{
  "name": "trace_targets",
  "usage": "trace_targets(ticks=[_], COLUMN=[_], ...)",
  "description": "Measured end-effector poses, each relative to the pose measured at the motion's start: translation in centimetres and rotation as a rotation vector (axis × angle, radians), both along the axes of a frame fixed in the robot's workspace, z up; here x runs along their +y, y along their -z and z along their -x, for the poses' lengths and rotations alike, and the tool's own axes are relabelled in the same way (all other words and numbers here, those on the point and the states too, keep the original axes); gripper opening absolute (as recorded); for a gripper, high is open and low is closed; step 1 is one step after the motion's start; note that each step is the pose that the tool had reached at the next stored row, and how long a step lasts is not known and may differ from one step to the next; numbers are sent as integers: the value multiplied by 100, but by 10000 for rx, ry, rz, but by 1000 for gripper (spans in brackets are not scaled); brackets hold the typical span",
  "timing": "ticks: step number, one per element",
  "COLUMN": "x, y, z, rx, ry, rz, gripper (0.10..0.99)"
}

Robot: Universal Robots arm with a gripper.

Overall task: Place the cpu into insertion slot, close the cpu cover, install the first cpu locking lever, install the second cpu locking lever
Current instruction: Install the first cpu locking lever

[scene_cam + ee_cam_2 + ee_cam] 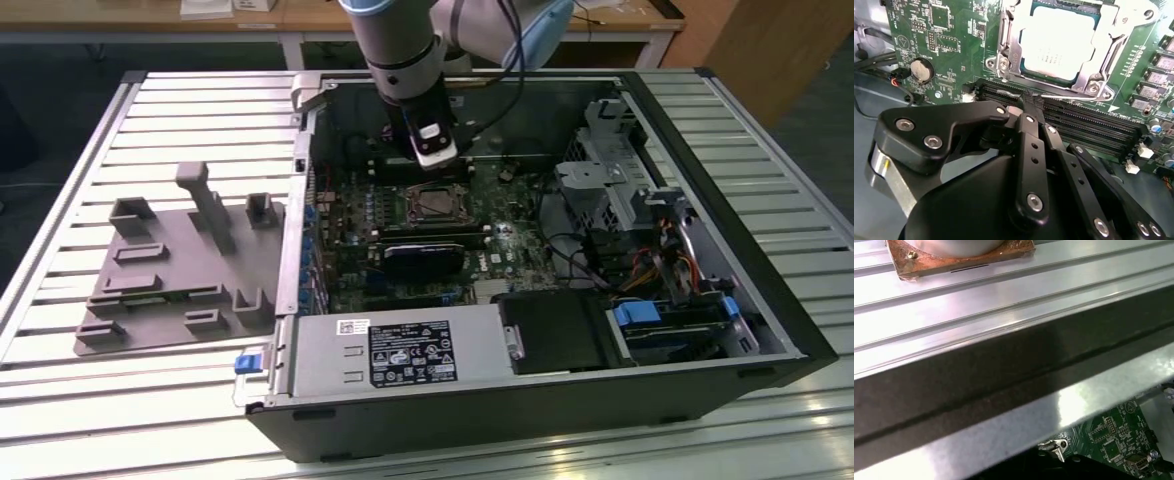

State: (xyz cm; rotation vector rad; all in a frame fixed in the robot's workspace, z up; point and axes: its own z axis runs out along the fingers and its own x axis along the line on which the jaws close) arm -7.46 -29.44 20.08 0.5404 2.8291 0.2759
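Second wrist view: the tool (1029,102), clenched, tips at the lever (1059,98) lying crosswise, cpu (1054,42) under its cover (1007,47) just beyond.

An open black computer case (534,410) is laid on its side on a slatted aluminium table (120,420). A grey moulded fixture plate (160,290) is set on the slats at the exterior view's left of it. Inside, a labelled power supply (400,352) is seen with a blue tab (246,363) just beside it, and a black card (427,258) is seated on the green motherboard (347,275). In the second wrist view, a coin battery (921,71) and long black memory slots (1094,127) are shown.
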Motion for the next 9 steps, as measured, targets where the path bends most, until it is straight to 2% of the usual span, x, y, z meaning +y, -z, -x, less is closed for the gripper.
trace_targets(ticks=[9], x=[12], y=[30], z=[-1], rx=[-2], ry=[329], rz=[5], gripper=[102])
